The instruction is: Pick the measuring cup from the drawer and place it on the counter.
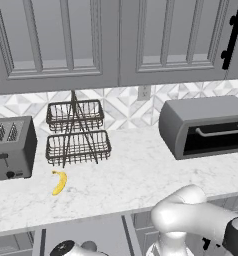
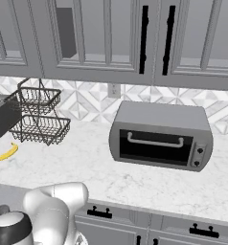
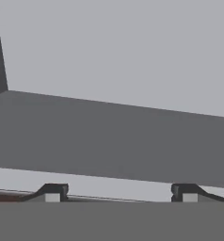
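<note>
With my two dark fingertips spread wide apart, my pincer (image 3: pixel 117 193) hovers above the front edge of the wide, shallow, plain grey drawer (image 3: pixel 114 136), reaching for a measuring cup I cannot yet see; next I must find it and close on it.

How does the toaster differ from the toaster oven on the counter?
The toaster is small and has slots on its top; the toaster oven is much wider and has a dark front door with a bar handle. The toaster stands beside the wire rack, the toaster oven apart. Both are grey and stand on the counter.
</note>
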